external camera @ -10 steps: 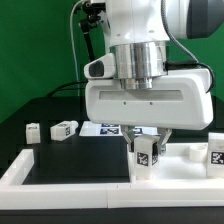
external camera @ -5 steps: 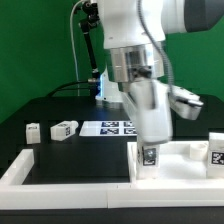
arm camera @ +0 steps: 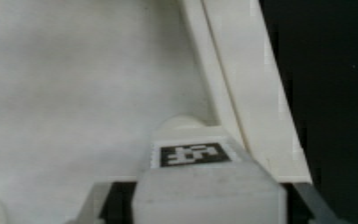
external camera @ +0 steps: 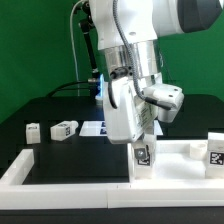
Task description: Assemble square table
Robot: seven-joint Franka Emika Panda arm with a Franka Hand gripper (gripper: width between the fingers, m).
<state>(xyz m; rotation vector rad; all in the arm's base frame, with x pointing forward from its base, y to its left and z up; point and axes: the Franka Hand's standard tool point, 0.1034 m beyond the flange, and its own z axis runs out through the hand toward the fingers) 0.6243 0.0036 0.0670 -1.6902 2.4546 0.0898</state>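
The square table top (external camera: pixel 180 165) lies on the exterior view's right, a white tray with a raised rim. My gripper (external camera: pixel 143 142) is shut on a white leg (external camera: pixel 143 157) that stands upright at the top's near corner on the exterior view's left, tag facing the camera. In the wrist view the leg (arm camera: pixel 197 170) sits between my dark fingers (arm camera: pixel 110 203), close against the top's rim (arm camera: pixel 242 80). A second leg (external camera: pixel 215 150) stands at the top's right side. Two more legs (external camera: pixel 33 132) (external camera: pixel 63 128) lie on the black table on the left.
The marker board (external camera: pixel 93 128) lies behind the arm, partly hidden. White border rails (external camera: pixel 60 185) run along the front and the exterior view's left. A green backdrop stands behind, and cables hang at the arm's back.
The gripper has turned about its vertical axis with the leg in it; its broad face has swung away from the camera. The leg stays at the same corner.
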